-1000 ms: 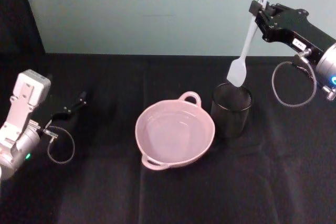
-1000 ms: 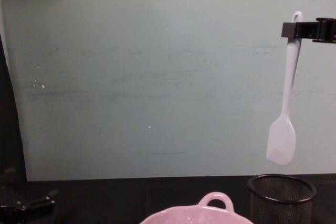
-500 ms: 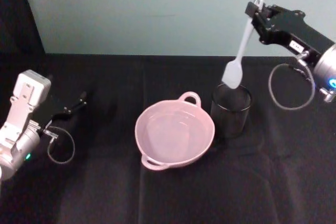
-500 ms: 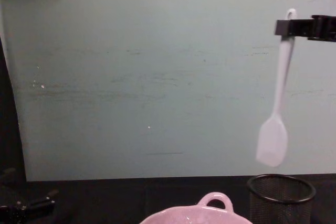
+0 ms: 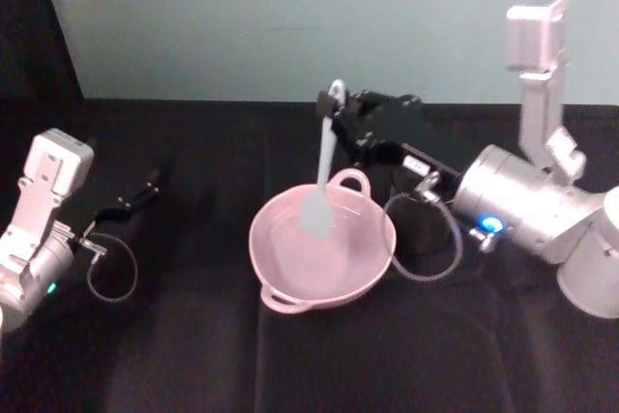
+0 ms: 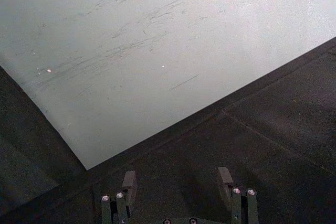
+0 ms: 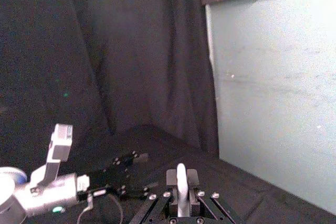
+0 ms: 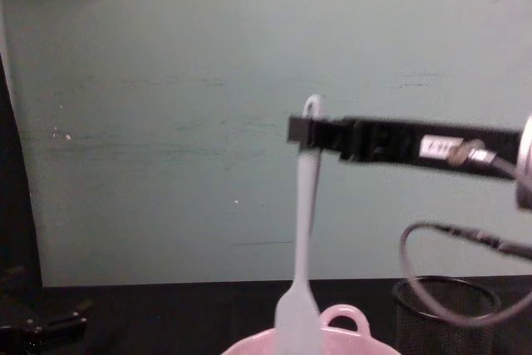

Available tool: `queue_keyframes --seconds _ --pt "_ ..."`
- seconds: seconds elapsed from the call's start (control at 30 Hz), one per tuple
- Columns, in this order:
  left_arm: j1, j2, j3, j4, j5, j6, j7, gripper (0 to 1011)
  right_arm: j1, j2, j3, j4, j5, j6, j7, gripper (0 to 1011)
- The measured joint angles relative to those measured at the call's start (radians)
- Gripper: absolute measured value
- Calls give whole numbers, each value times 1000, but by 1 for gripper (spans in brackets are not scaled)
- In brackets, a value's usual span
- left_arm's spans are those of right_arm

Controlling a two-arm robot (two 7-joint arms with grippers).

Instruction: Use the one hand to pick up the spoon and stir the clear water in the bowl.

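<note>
My right gripper (image 5: 335, 121) is shut on the top of the white spoon's (image 5: 322, 176) handle, holding it upright over the pale pink bowl (image 5: 360, 273) at the table's middle. The oval scoop hangs down inside the bowl's rim; I cannot tell whether it touches the water. From the chest, the spoon (image 8: 305, 230) drops from the right gripper (image 8: 304, 132) in front of the bowl's far rim. The right wrist view has the handle (image 7: 181, 182) pinched between the fingers. My left gripper (image 5: 135, 198) rests open at the far left, also as two spread fingers (image 6: 128, 182).
A black wire-mesh cup (image 5: 418, 231) stands just right of the bowl, partly behind my right arm and its grey cable (image 5: 426, 258); the cup (image 8: 436, 309) also shows low in the chest view. Black cloth covers the table, with a pale green wall behind.
My right gripper has swung left and down with the spoon, from above the mesh cup to over the bowl, and the scoop now hangs inside the bowl. The left arm stayed put.
</note>
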Motion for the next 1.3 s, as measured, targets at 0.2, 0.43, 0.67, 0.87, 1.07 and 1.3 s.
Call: queue_keyframes --seconds 0.2,0.43,0.67,0.87,1.07,1.3 --pt "0 0 0 0 0 0 0 1011 -14 -36 -40 53 -52 -29 12 121" --pt "0 0 0 0 0 0 0 1011 -28 -60 -50 85 -84 -31 19 120" --pt "0 0 0 0 0 0 0 1011 -28 -81 -47 97 -103 -30 24 121" --pt "0 0 0 0 0 0 0 1011 -2 -115 -55 141 -113 -30 35 121" --pt "0 0 0 0 0 0 0 1011 49 -168 -55 252 -133 -57 39 121" --pt "0 0 0 0 0 0 0 1011 67 -179 -22 303 -145 -75 30 121"
